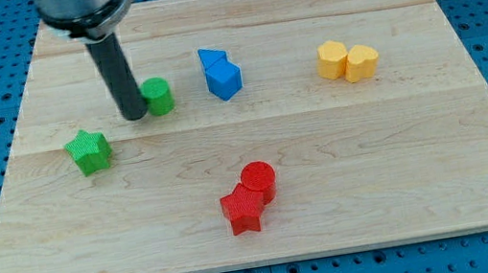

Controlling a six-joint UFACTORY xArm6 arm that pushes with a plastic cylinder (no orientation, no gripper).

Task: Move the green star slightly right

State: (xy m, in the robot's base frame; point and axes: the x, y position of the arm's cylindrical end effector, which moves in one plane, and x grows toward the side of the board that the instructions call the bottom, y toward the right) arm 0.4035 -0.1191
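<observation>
The green star [89, 151] sat near the table's [374, 165] left edge. My tip [135, 116], a bare rod grasping nothing, stood up-right of it, touching the green cylinder [158, 96]. Pushing from there risked shoving that cylinder toward the blue blocks [221, 73] instead.
</observation>
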